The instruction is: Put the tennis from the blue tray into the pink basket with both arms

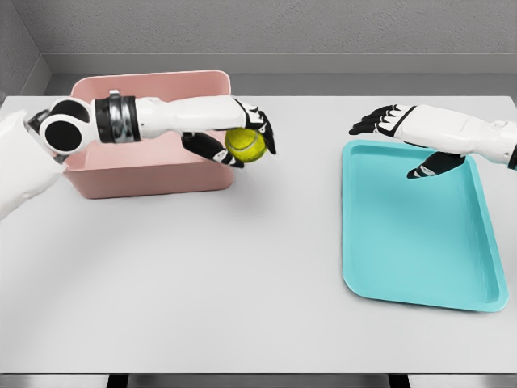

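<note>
- Tennis ball [245, 144]: yellow-green, round, so no long axis and no facing to report; pale seam curve faintly visible on its front.
- Held off the worktop [202, 275] by the left hand [238, 139], at the front right corner of the pink basket [145, 178], just outside the basket's right wall as seen from the head view.
- Left hand: closed around the ball, dark fingers [265, 133] wrapped over its top and right side, thumb [212, 150] under and to its left.
- Left arm: stretched across the front of the pink basket from the picture's left, covering part of the basket's opening and front rim.
- Pink basket: rectangular, upright, at the far left of the worktop; visible part of the inside shows nothing in it, rest hidden behind the arm.
- Blue tray [404, 267]: teal, shallow, rounded corners, well to the right of the pink basket, long side running away from the camera; nothing lying in it.
- Right hand [404, 137]: above the tray's far edge, well apart from the pink basket, fingers spread and loose, holding nothing; thumb [426, 168] hanging over the tray's far part.
- Between pink basket and tray: bare grey worktop.
</note>
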Robot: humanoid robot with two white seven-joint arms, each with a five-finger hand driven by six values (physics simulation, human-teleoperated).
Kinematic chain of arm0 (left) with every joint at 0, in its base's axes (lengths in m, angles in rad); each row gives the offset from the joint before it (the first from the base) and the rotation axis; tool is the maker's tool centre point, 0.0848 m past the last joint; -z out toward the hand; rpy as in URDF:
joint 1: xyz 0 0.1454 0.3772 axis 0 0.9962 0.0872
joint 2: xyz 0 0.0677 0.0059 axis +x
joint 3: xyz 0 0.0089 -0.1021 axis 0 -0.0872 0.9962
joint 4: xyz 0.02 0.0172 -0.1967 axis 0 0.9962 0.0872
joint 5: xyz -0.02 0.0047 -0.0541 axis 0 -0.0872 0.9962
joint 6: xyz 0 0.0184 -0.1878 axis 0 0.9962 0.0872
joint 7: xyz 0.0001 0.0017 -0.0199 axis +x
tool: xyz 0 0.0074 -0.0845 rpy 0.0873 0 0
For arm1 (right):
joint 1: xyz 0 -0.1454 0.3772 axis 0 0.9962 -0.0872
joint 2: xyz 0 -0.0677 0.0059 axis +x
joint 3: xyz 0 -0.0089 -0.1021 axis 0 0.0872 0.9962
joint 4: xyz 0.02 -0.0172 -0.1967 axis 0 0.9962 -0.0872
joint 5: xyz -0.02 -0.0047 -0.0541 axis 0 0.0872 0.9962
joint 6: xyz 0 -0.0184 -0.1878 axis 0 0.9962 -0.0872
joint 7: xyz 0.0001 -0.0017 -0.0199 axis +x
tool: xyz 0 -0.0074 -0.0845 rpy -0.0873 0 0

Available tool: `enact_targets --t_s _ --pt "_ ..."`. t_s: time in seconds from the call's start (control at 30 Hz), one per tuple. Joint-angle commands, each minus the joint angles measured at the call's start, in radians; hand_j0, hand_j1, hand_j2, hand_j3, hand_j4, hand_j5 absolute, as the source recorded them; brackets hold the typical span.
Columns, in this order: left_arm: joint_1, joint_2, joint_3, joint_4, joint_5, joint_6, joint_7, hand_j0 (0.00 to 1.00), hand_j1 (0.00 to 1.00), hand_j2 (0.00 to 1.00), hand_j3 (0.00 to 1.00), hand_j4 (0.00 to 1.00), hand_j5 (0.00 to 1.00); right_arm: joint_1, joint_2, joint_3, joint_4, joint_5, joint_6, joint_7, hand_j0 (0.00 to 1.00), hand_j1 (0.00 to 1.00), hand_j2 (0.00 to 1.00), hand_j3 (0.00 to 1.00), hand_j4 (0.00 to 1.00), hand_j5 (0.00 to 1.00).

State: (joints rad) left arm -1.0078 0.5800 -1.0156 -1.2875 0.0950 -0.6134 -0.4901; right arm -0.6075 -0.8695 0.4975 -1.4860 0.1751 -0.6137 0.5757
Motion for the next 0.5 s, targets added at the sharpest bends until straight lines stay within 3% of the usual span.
enact_targets --t_s 0.0,0.17,0.47 --pt "0.000 0.020 0.015 0.004 0.008 0.003 0.004 0.60 0.60 0.60 0.60 0.60 0.60 0.000 0.001 -0.001 0.001 -0.006 0.003 -0.001 1.00 1.00 1.00 1.00 1.00 1.00" --pt "0.003 0.046 0.043 0.022 -0.021 0.003 0.008 0.60 0.60 0.60 0.60 0.60 0.60 0.000 0.001 -0.001 0.004 -0.006 0.003 -0.001 1.00 1.00 1.00 1.00 1.00 1.00" --pt "0.006 0.037 0.062 0.151 -0.038 0.003 0.018 0.60 0.60 0.60 0.60 0.60 0.60 0.000 0.001 0.001 0.004 -0.006 0.003 0.001 1.00 1.00 1.00 1.00 1.00 1.00"
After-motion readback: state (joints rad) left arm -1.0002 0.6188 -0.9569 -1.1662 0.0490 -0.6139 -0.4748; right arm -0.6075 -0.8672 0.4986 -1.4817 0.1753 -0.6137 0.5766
